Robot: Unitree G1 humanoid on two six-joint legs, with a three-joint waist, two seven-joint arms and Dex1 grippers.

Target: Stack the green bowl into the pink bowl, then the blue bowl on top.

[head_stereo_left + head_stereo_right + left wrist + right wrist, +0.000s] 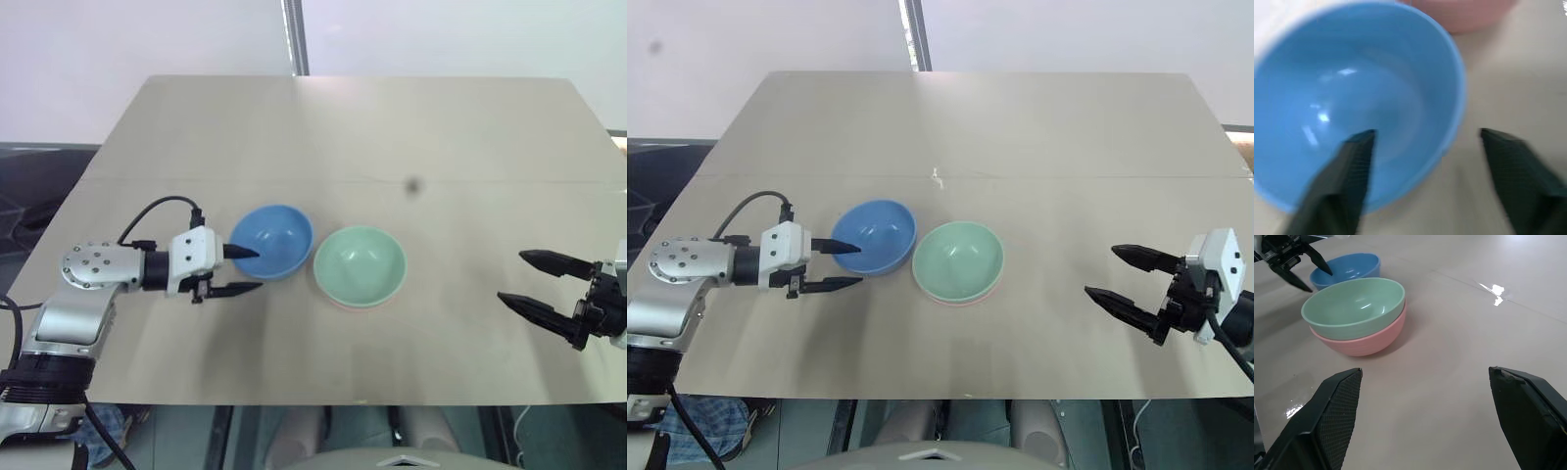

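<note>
The green bowl (360,262) sits nested inside the pink bowl (1364,340) at the table's middle. Just to its left, nearly touching it, the blue bowl (274,240) stands on the table by itself. My left gripper (259,269) straddles the blue bowl's near-left rim. One finger (1354,161) is inside the bowl. The other finger (1513,166) is outside, with a gap showing between it and the wall. My right gripper (510,277) hangs open and empty over the table's right side, well away from the bowls.
The beige table (460,147) stretches bare behind and to the right of the bowls. A small light spot (412,184) marks its middle seam. The front edge (343,399) runs close below the bowls. A metal post (294,39) stands beyond the far edge.
</note>
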